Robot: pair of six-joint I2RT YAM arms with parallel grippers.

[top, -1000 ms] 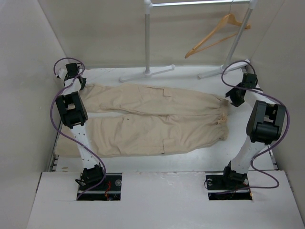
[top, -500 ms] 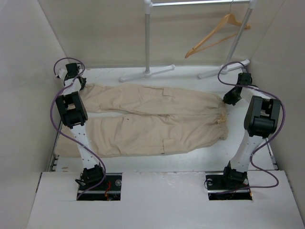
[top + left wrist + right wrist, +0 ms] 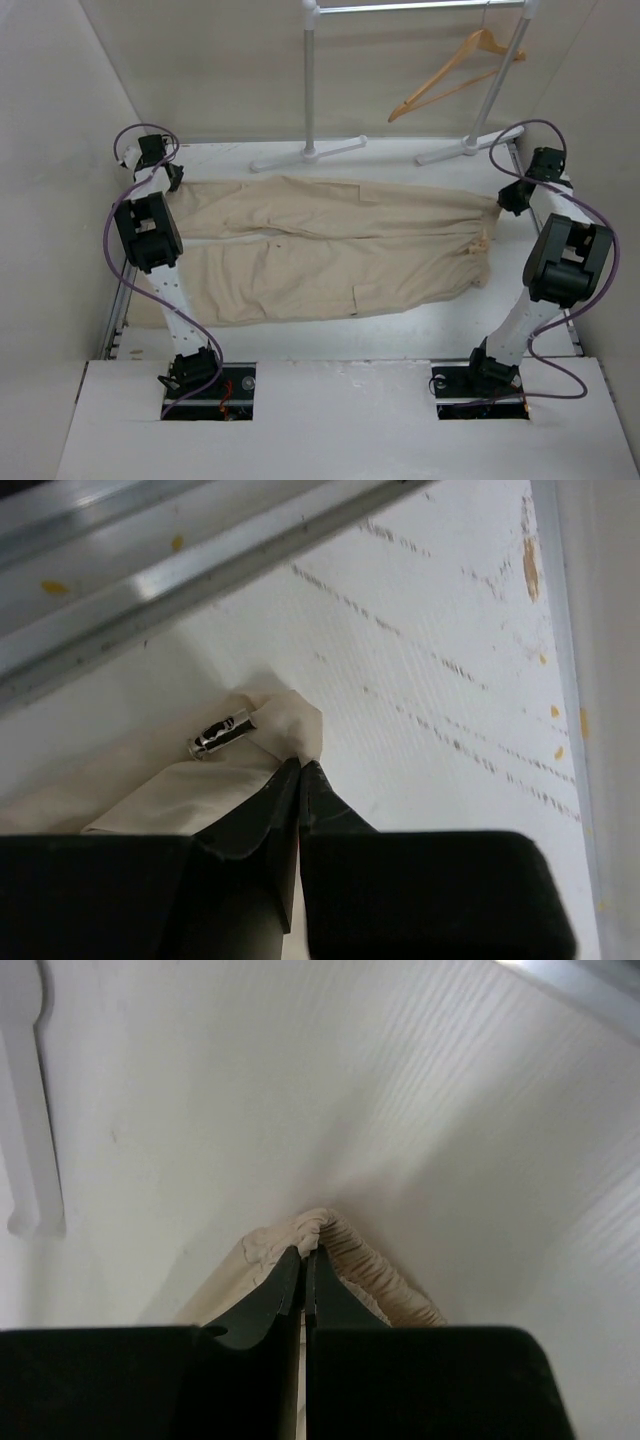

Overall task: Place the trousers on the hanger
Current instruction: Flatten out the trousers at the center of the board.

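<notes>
The beige trousers (image 3: pixel 330 245) lie flat across the table, legs to the left and waist to the right. At the far left my left gripper (image 3: pixel 168 177) is shut on the hem of the far leg; the left wrist view shows its tips (image 3: pixel 300 764) pinching the cuff (image 3: pixel 200 790) beside a metal cord stopper (image 3: pixel 222 733). My right gripper (image 3: pixel 512 199) is shut on the far corner of the waist, its tips (image 3: pixel 303 1251) clamped on the gathered waistband (image 3: pixel 385 1272). The wooden hanger (image 3: pixel 455 72) hangs on the rack rail at the back right, apart from both grippers.
A white clothes rack (image 3: pixel 310 90) stands at the back, its feet (image 3: pixel 308 153) on the table just behind the trousers; one foot (image 3: pixel 28 1110) shows in the right wrist view. Walls close in on both sides. An aluminium rail (image 3: pixel 200 565) runs along the left edge.
My right gripper has closed on the waistband corner and drawn it back and to the right, pulling the far leg taut. The left gripper has kept its hold in place.
</notes>
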